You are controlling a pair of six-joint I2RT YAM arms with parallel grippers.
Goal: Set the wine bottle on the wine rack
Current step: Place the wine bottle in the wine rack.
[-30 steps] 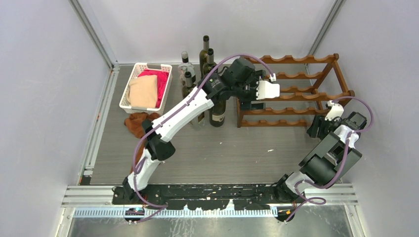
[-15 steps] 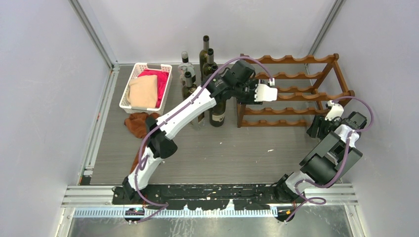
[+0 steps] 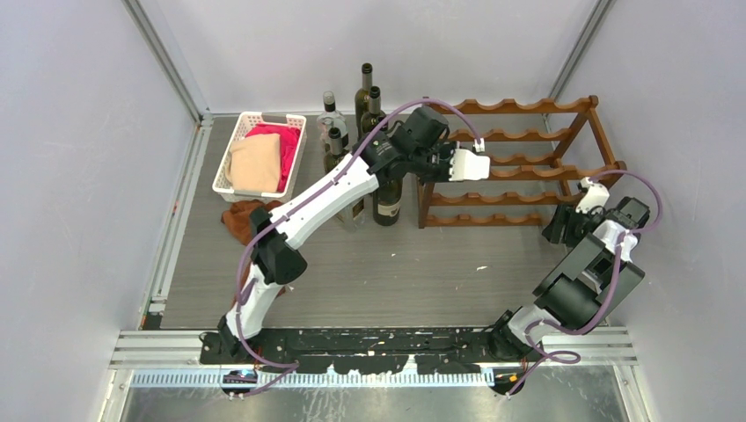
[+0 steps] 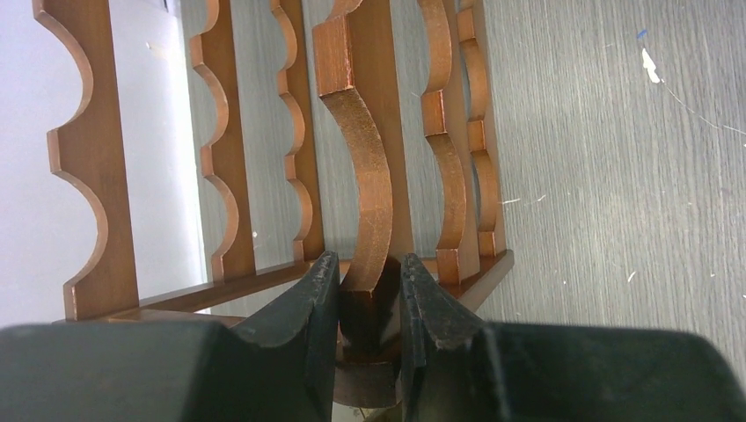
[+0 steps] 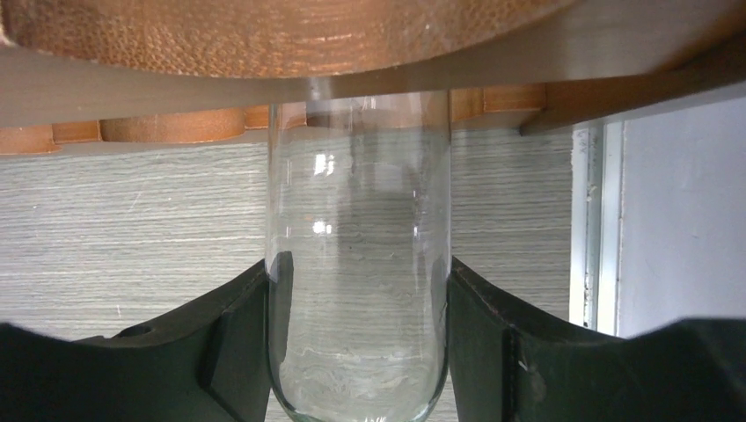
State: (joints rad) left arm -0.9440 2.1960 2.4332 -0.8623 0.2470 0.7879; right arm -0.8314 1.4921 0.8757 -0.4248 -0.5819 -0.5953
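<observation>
I am not finding any text, number or brand that I can read in these views. The dark bottle (image 3: 381, 219) standing just beside the wine rack (image 3: 528, 167) is carrying a pale label (image 3: 388, 208), but from the top camera it is too small for me to read. The clear wine bottle (image 5: 359, 264) in the right wrist view is showing only plain glass to me.

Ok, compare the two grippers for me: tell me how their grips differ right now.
The left gripper clamps a wooden rail of the wine rack; the right gripper holds a clear glass wine bottle. The left gripper's jaws stand narrow, the right gripper's wide. The left arm reaches far out; the right arm is folded. Both are shut on something.
</observation>
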